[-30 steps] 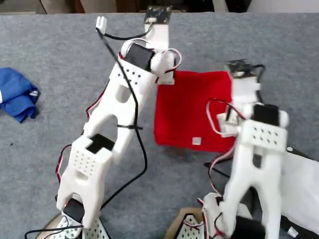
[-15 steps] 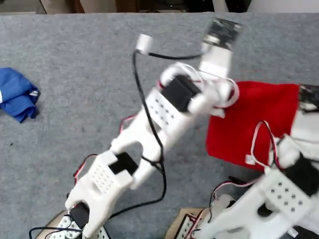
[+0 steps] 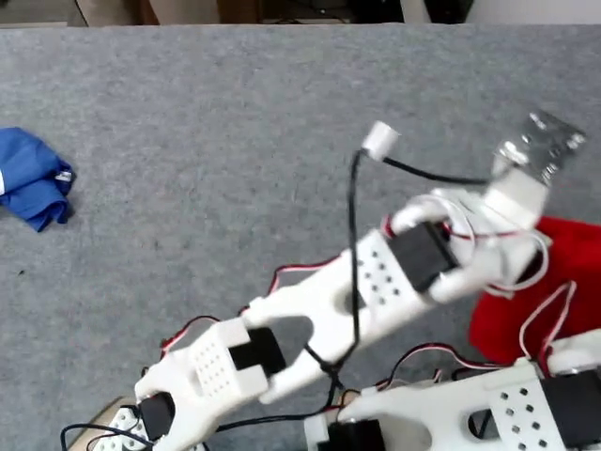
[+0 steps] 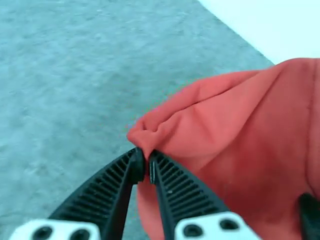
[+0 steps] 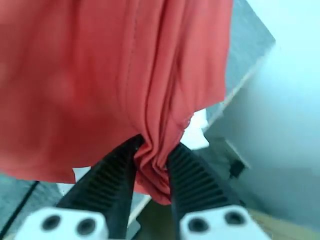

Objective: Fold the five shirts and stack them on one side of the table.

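Red shirt (image 3: 577,263) had travelled from table centre to the far right edge within the second. It ran off the right side of the high view, and the left arm (image 3: 376,291) lay across its far left corner. That arm had swung rightward with the cloth. The right arm (image 3: 488,413) had swung out along the front edge.

Blue shirt (image 3: 33,188), crumpled, had not shifted from the left edge of the grey table (image 3: 235,113), well apart from the red one.

Left gripper (image 4: 146,162): jaws nearly closed, pinching a bunched fold at the shirt's edge. Right gripper (image 5: 152,147): jaws narrow, clamped on a gathered pleat of the same shirt, with cloth draped above them.

Past that cloth was a white patch (image 5: 199,131), too little seen to identify. How neatly the red shirt lay could not be judged.
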